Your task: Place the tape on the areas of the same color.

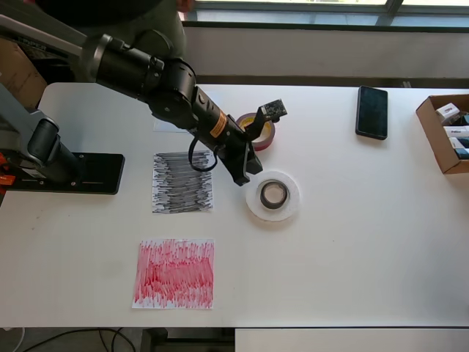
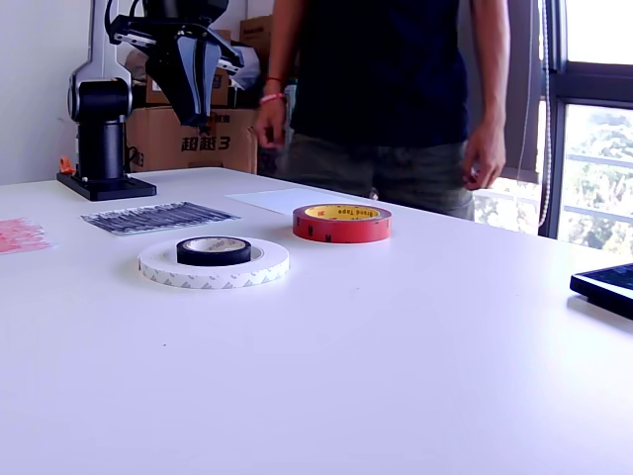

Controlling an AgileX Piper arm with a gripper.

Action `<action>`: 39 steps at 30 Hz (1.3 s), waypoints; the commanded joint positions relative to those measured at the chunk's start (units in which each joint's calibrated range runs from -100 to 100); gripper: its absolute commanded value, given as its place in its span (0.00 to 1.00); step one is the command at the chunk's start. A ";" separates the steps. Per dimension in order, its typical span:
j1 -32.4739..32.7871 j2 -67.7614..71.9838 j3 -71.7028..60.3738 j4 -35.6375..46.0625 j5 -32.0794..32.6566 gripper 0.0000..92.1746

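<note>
The small black roll (image 1: 273, 194) lies inside the flat white ring (image 1: 254, 198) at the table's middle; both also show in the exterior view, black roll (image 2: 214, 250) and white ring (image 2: 158, 263). The red roll with a yellowish core (image 1: 262, 139) (image 2: 341, 225) lies just behind them, partly under my wrist. My gripper (image 1: 249, 176) (image 2: 198, 119) hangs above the table between the black-scribbled sheet (image 1: 182, 183) (image 2: 158, 216) and the ring, jaws slightly apart and holding nothing. The red-scribbled sheet (image 1: 174, 273) (image 2: 20, 236) lies nearer the front. The plain white sheet (image 2: 287, 201) is mostly hidden by my arm from overhead.
A black phone (image 1: 371, 111) (image 2: 605, 287) lies at the overhead view's right. An open cardboard box (image 1: 432, 136) sits at the right edge. A person (image 2: 376, 99) stands at the table's far side. My arm's base plate (image 1: 95, 172) is at the left.
</note>
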 commanded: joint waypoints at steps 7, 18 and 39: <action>-0.96 4.13 -0.09 0.77 0.07 0.08; -1.35 5.16 -0.73 0.09 -0.09 0.08; -1.43 15.27 -11.63 0.77 -0.17 0.08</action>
